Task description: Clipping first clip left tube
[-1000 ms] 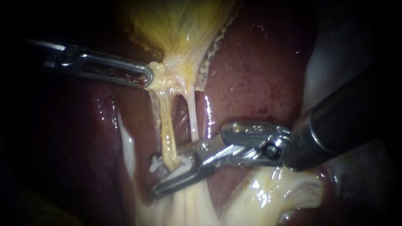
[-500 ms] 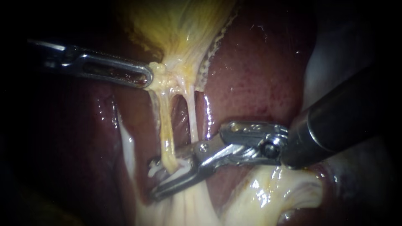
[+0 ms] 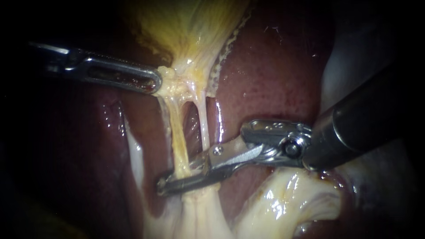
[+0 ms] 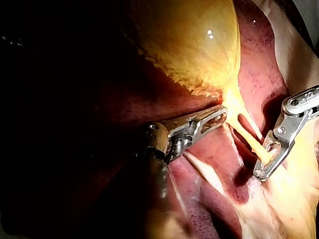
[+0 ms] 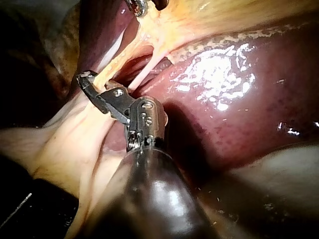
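**Right tool clamped across the left tube**

The tool of the right instrument (image 3: 164, 186) lies low in the centre of the endoscope frame. Its two jaws are drawn narrow, and the left tube (image 3: 175, 132) is pinched between them near its lower end. Whether a clip sits inside the jaws cannot be made out, because metal and tube cover that spot. In the right wrist view the same tool (image 5: 85, 79) crosses the yellow tube (image 5: 117, 62), and the far jaw tip is lost against the tissue.

Just beside the left tube, the thinner and paler right tube (image 3: 203, 128) runs down and passes behind the jaws near their hinge.

The left instrument (image 3: 156, 82) is in the upper left of the frame. Its tool is closed on the knot of tissue at the neck of the gallbladder (image 3: 190, 31), where both tubes begin. The left wrist view shows this tool (image 4: 219, 115) with its tip buried in that yellow tissue.

The liver (image 3: 274, 75) fills the right of centre. Pale fat (image 3: 283, 203) lies along the bottom edge. Both shafts run off into darkness at the frame edges.
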